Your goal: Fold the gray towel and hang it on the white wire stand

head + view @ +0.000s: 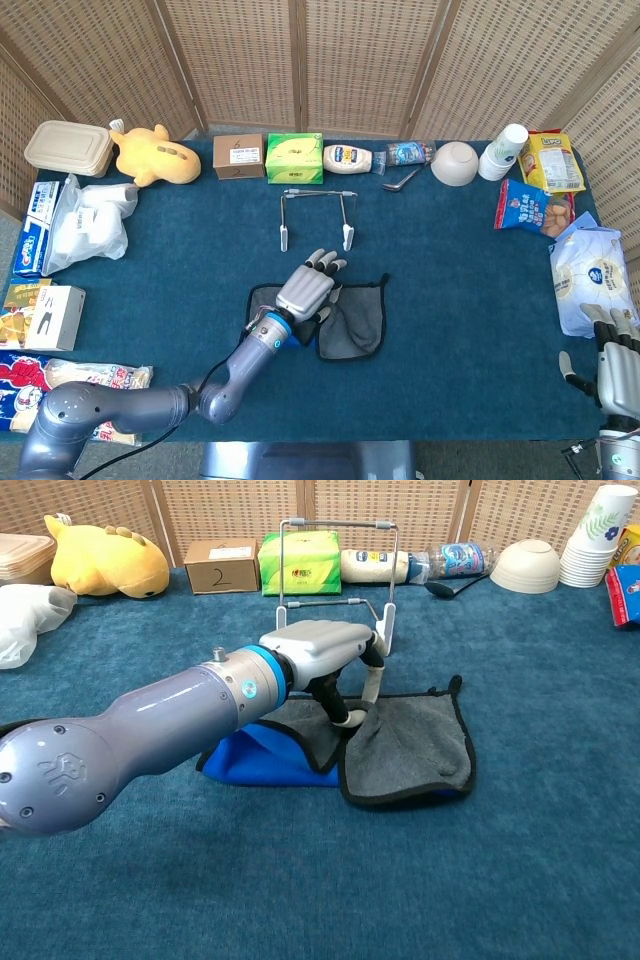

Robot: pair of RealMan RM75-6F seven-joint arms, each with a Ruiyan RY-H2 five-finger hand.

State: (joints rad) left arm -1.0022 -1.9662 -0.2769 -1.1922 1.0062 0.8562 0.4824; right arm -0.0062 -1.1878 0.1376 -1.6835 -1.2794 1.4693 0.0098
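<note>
Towel (410, 750) lies on the blue desk (460, 290) near its middle, gray side up on the right half, while the left half is lifted and rolled over so its blue underside (265, 765) shows. Left hand (306, 290) sits on the towel's middle, palm down, and its fingers (352, 718) pinch the raised edge of the cloth between thumb and a finger; the others point toward 12 o'clock in the head view. Stand (316, 214), of white wire, is upright just beyond the towel at 12 o'clock, apart from it. Right hand (618, 362) hangs at the desk's 4 o'clock corner, well apart from the towel, fingers slightly spread and holding nothing. Boxes (266, 156), a bowl (454, 163) and cups (503, 151) line the far edge.
</note>
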